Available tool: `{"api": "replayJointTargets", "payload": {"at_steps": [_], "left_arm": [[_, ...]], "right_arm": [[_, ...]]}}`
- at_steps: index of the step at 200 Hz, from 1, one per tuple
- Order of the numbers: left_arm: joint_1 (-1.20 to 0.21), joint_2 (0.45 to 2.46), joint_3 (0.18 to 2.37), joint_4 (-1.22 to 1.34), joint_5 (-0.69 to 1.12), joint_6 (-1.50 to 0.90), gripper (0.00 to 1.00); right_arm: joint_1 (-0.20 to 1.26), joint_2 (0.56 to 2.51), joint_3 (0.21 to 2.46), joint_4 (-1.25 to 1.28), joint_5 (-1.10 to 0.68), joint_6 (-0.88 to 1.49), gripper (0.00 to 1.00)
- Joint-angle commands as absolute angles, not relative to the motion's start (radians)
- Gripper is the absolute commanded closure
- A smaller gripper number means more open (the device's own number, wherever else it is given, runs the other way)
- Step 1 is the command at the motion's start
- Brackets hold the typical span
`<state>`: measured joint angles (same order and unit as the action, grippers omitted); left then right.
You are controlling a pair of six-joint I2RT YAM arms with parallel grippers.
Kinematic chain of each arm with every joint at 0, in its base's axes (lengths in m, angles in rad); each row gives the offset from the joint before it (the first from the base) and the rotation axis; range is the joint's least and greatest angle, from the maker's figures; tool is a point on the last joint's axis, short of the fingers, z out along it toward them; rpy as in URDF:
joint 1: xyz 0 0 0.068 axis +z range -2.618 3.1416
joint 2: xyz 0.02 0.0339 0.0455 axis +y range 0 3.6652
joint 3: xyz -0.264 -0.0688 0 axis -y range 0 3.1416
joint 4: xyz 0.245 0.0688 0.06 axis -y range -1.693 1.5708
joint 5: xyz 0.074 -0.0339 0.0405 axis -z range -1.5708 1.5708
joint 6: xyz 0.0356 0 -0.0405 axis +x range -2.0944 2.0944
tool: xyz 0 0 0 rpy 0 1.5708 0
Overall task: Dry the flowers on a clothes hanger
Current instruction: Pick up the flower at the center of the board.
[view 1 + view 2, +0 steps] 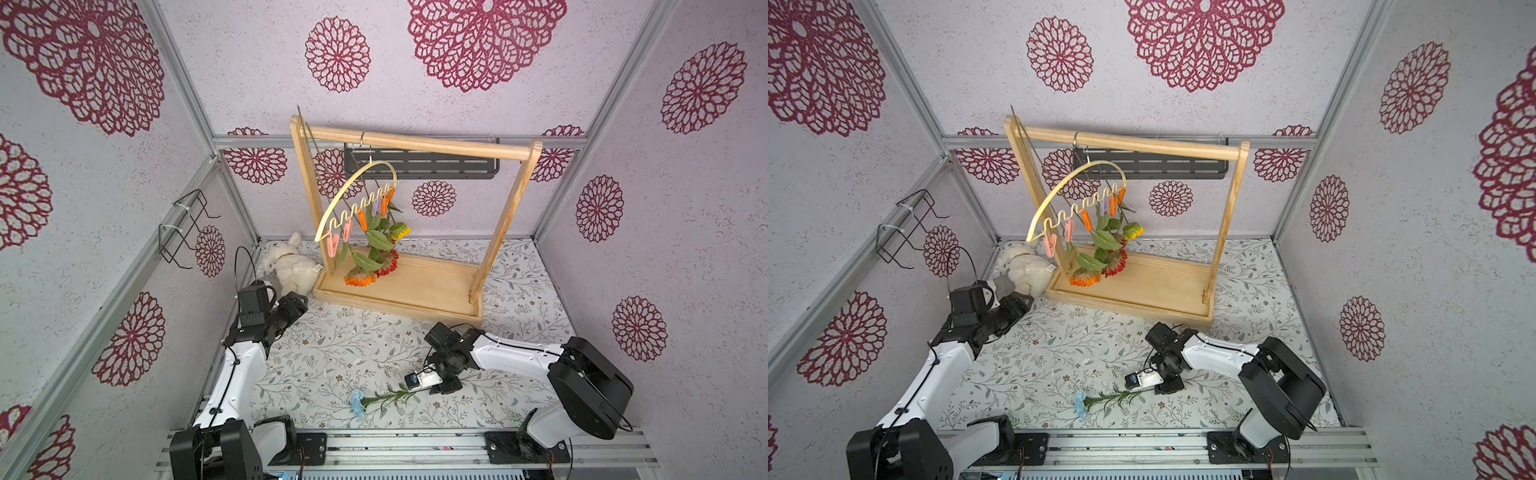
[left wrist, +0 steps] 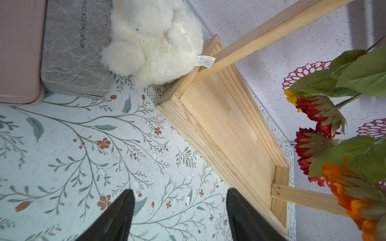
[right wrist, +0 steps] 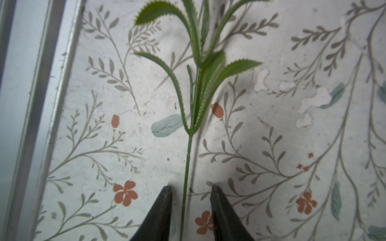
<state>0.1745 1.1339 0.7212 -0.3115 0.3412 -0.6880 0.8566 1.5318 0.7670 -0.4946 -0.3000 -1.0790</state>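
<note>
Stem of blue flower (image 3: 187,167) lies between parted right claw (image 3: 190,187); untouched.

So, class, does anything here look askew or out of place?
Yes. The clothes hanger hangs steeply tilted from the wooden rack, one end far lower. The light blue flower lies alone on the table, while the other flowers hang from the hanger.

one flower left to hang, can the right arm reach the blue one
Probably yes: the jaws of the right arm stand either side of the stem of the blue flower, not touching it; nothing blocks it.
</note>
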Motion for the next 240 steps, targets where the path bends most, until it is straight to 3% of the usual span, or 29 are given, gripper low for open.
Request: {"api": "replayJointTargets", "payload": {"at_steps": [1,18,66,90,113,166,207,240], "left_arm": [[0.163,1.14,0.743,-0.306,0.358,-0.672,0.29],[0.132,1.145,0.733,-0.319,0.362,-0.66,0.29],[0.033,1.133,0.752,-0.295,0.499,-0.646,0.3],[-0.044,1.132,0.806,-0.297,0.603,-0.586,0.32],[-0.097,1.107,0.815,-0.339,0.633,-0.572,0.31],[-0.099,1.003,0.836,-0.539,0.56,-0.585,0.32],[-0.17,0.929,0.744,-0.379,0.816,-0.614,0.35],[-0.301,0.919,0.763,-0.353,0.887,-0.538,0.3]], "right_arm": [[0.873,1.541,0.733,-0.475,-0.231,-1.068,0.8],[0.883,1.547,0.751,-0.513,-0.22,-1.081,0.93],[0.904,1.38,0.722,-0.401,-0.142,-1.14,1.0],[0.941,1.161,0.608,-0.149,-0.014,-1.333,1.0],[0.948,0.982,0.482,0.14,-0.002,-1.521,1.0],[0.96,0.987,0.565,0.195,0.073,-1.751,1.0],[0.96,1.027,0.66,0.268,0.025,-1.87,1.0],[0.962,1.051,0.699,0.298,-0.018,-1.913,1.0]]}}
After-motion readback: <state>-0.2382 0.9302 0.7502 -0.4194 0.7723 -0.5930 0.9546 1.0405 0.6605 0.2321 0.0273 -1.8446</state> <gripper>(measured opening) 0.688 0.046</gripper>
